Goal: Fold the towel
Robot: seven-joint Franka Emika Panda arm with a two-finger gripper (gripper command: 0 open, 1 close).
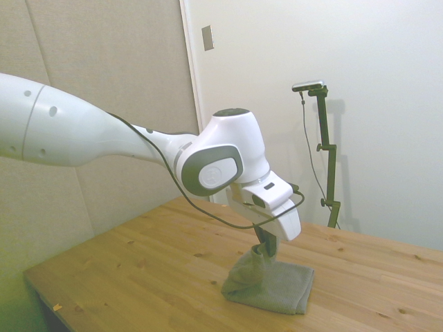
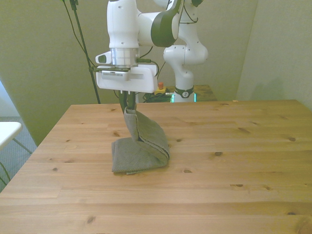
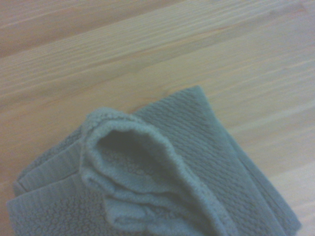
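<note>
1. The hand (image 2: 127, 108) is pinching one corner of the grey towel (image 2: 141, 146), holding it up above the wooden counter (image 2: 234, 161).
2. The towel's lower part is lying on the counter, toward the front view's left of centre.
3. In the wrist view, the towel's (image 3: 162, 177) lifted layers are curling open over its flat part.

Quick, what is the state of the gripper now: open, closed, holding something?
Gripper: closed on one edge of the grey towel, lifting that edge above the table while the rest lies flat.
</note>
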